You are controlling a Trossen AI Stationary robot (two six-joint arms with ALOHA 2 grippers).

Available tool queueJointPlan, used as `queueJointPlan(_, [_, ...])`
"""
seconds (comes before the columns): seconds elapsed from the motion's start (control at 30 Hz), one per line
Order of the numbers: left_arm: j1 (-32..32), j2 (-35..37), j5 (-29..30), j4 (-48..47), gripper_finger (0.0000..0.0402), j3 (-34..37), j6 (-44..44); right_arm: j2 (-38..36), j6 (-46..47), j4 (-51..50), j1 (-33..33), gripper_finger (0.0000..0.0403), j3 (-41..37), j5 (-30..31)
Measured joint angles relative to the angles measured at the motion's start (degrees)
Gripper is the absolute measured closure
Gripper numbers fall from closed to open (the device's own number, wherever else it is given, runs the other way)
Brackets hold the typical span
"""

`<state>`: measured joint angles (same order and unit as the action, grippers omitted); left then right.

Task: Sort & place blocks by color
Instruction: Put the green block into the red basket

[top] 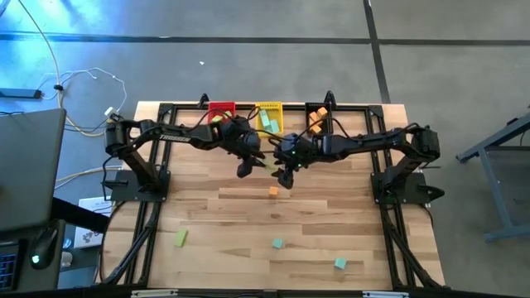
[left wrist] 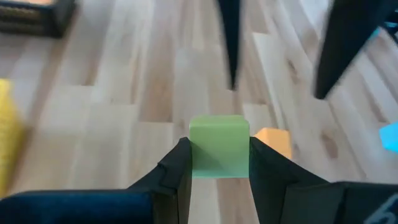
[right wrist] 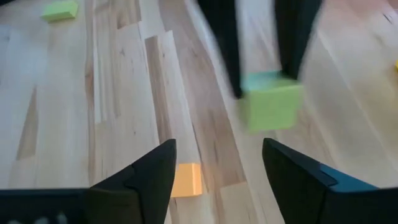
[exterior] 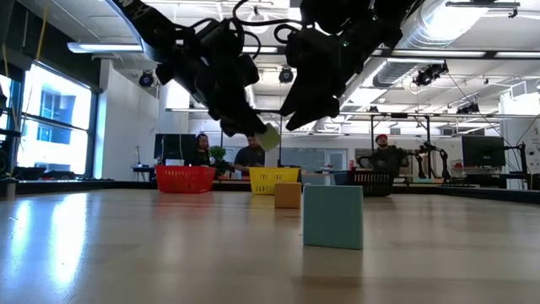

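1. Holding a light green cube (left wrist: pixel 218 147) clamped between the fingers of my left gripper (left wrist: pixel 219 163), I have it lifted clear of the table (top: pixel 224 236), near the middle and a little toward the bins.
2. My right gripper (right wrist: pixel 217 163) faces it from just beside, fingers spread and empty; in its wrist view the green cube hangs ahead of it in the left arm's fingers.
3. I judge the step in hand to be the carry: one green block is picked, not yet dropped.
4. The next move calls for swinging the left arm back to the bin row and letting go over the right bin. Green pieces show in the red bin (top: pixel 269 110), so that looks like the target.
5. An orange cube (top: pixel 273 192) lies on the wood just below my right gripper, and looks like its natural next pick.
6. Bins along the far edge: the red bin (top: pixel 221 107) is partly hidden by my left arm, but green pieces show in it.
7. The yellow bin holds teal blocks.
8. The black bin (top: pixel 317 111) holds orange blocks.
9. Still loose on the near side: a green bar (top: pixel 180 238) on the left, a teal cube (top: pixel 277 243) mid-table, and another teal cube (top: pixel 339 263) toward the right.
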<state>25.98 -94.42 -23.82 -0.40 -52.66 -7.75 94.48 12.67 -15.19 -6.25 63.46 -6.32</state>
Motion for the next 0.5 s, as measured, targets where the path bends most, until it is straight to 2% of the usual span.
queueJointPlan(0.1, [0.68,1.88,4.52,-2.83,0.0304,0.04,-1.37,0.00,-1.42,0.16,1.06,0.0183,-0.02,0.43])
queueJointPlan(0.23, [1.62,5.76,13.37,-7.40,0.0304,0.02,-4.47,0.00,-2.65,1.17,3.19,0.0187,-0.04,3.58])
queueJointPlan(0.5, [6.96,13.90,23.70,-17.67,0.0304,0.04,-8.97,0.00,-2.58,4.34,7.11,0.0187,-0.11,7.50])
